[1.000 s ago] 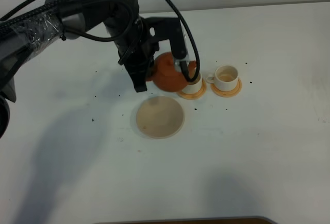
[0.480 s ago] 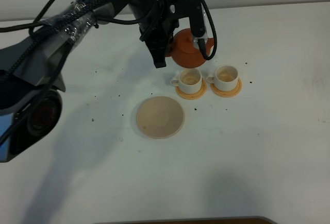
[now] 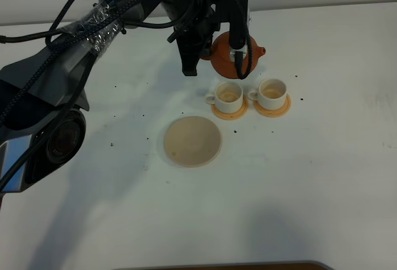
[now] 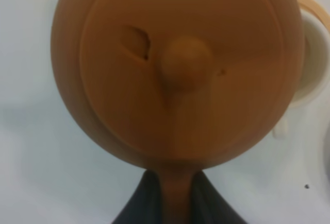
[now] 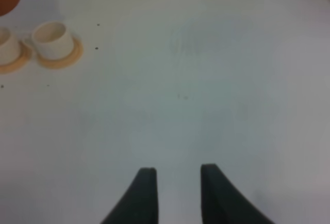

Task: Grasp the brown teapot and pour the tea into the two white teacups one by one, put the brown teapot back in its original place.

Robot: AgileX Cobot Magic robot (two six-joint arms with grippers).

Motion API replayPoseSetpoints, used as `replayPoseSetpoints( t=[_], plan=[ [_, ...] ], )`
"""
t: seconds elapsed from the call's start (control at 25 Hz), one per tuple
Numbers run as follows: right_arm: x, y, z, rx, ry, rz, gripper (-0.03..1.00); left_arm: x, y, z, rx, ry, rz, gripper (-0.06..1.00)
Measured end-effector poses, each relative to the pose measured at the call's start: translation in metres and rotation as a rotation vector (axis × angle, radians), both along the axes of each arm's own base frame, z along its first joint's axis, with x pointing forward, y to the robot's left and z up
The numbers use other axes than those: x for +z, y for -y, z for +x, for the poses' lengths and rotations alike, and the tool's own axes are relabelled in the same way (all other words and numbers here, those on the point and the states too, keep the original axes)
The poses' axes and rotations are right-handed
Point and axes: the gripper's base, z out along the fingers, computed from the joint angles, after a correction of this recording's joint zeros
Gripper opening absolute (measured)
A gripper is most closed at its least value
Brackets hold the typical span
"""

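On the white table (image 3: 310, 189), the left hand (image 4: 178, 203) is clamped tight on the straight side handle of the brown teapot (image 3: 221, 60). The pot juts straight out from its fingers, lid up, raised just behind the white teacups (image 3: 228, 94). The pale wooden disc (image 3: 192, 141) lies in front of them. Each cup sits on one of the orange coasters (image 3: 231, 116). The right hand (image 5: 178, 193) hangs well apart, fingers parted, holding nothing.

The brown teapot (image 3: 222, 58) looks matt clay, the disc (image 3: 192, 141) pale smooth wood.
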Motion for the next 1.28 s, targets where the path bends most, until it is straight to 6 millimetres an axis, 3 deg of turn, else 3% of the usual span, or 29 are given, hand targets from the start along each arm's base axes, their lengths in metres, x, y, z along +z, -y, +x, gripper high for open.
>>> replayPoseSetpoints(
  t=[0.32,0.68,1.28],
  plan=[
    [0.000,0.000,0.000,0.000,0.000,0.000,0.24,0.002,0.004,0.007,-0.096,0.097,-0.011,0.14],
    [0.000,0.000,0.000,0.000,0.000,0.000,0.24,-0.028,0.009,0.018,-0.174,0.142,0.017,0.14],
    [0.000,0.000,0.000,0.000,0.000,0.000,0.24,-0.028,0.015,0.021,-0.374,0.244,0.064,0.14]
  ],
)
